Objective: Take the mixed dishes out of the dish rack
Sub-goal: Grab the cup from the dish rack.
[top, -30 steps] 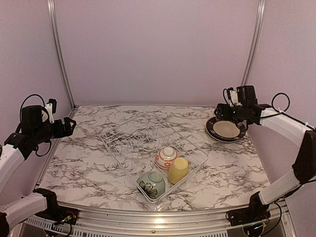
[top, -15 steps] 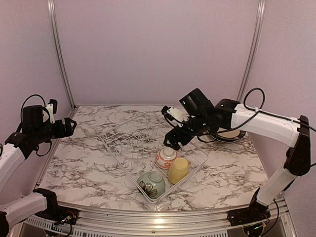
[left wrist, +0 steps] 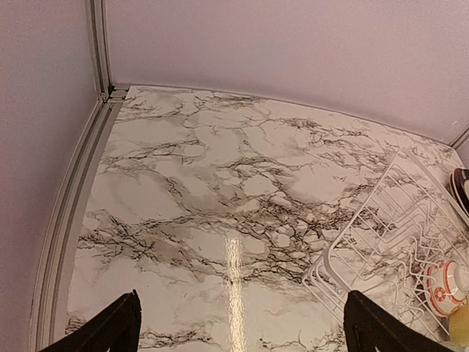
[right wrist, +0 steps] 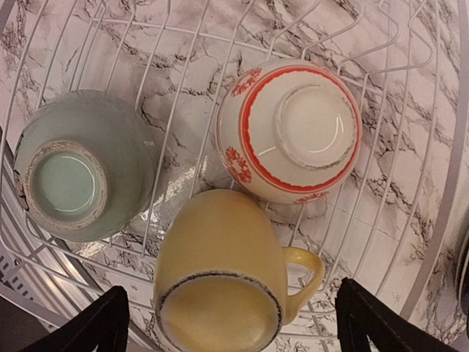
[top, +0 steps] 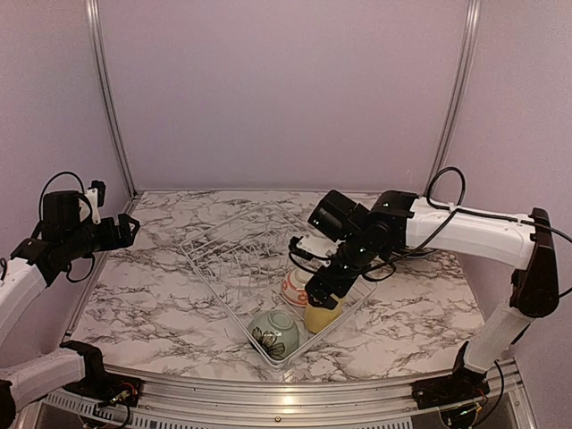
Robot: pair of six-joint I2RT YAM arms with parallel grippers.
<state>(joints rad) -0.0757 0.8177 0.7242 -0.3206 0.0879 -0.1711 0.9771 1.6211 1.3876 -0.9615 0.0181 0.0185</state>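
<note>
The white wire dish rack (top: 222, 295) lies mid-table. At its near right end a small red-patterned white bowl (top: 293, 288), a green flowered bowl (top: 273, 332) and a yellow cup (top: 322, 316) stand upside down. My right gripper (top: 323, 290) hangs open just above the cup. In the right wrist view its fingers straddle the cup (right wrist: 220, 271), with the red-patterned bowl (right wrist: 293, 132) and the green bowl (right wrist: 73, 169) beyond. My left gripper (top: 125, 231) is open and empty, held high at the far left. The plates are mostly hidden behind the right arm.
A dark plate rim (left wrist: 462, 192) shows at the right edge of the left wrist view, past the rack (left wrist: 381, 220). Upright tines fill the rack's far half. Metal frame posts and purple walls close in the table's back and sides.
My right arm has swung from the plates at the back right to the rack and come down over the yellow cup. The left arm has not moved.
</note>
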